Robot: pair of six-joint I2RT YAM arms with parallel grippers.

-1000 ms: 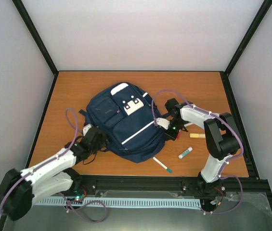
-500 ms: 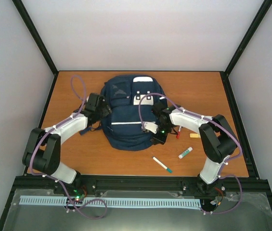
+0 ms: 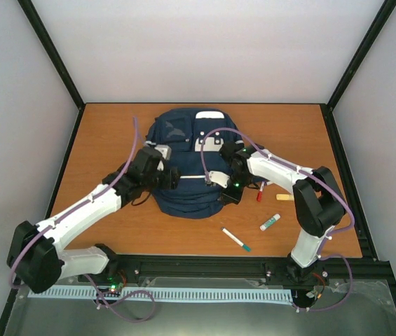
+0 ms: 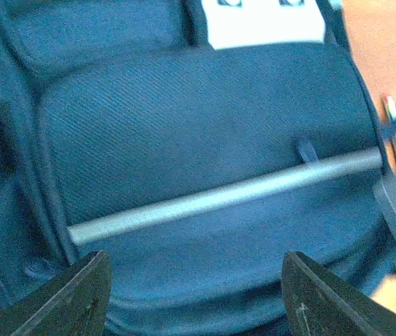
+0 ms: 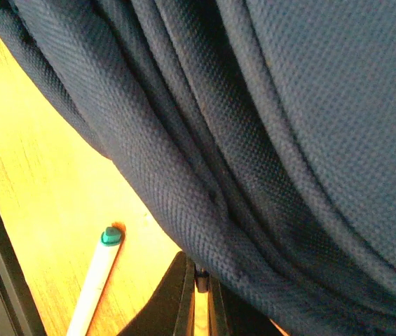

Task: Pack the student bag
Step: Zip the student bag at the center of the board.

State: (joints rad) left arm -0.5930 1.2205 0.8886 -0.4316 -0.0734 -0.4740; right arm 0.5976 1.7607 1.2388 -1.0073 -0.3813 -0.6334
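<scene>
The bench (image 3: 99,133) carries the bag (image 3: 190,201) at its middle, towards the far side, lying flat with its front pocket up. We judge the packing barely begun: the bag looks closed from above and nothing shows going into it.

The left jaws are spread wide and hover over the front pocket, both on one side of the grey stripe (image 4: 219,196), touching nothing that we can see. The right jaws sit at the bag's right edge, pressed almost together, and seem to pinch a fold of its fabric.

Still out on the bench, right of the bag: a pen (image 3: 236,239), a tube (image 3: 270,222), a red marker (image 3: 259,192) and a tan stick (image 3: 284,197).
</scene>
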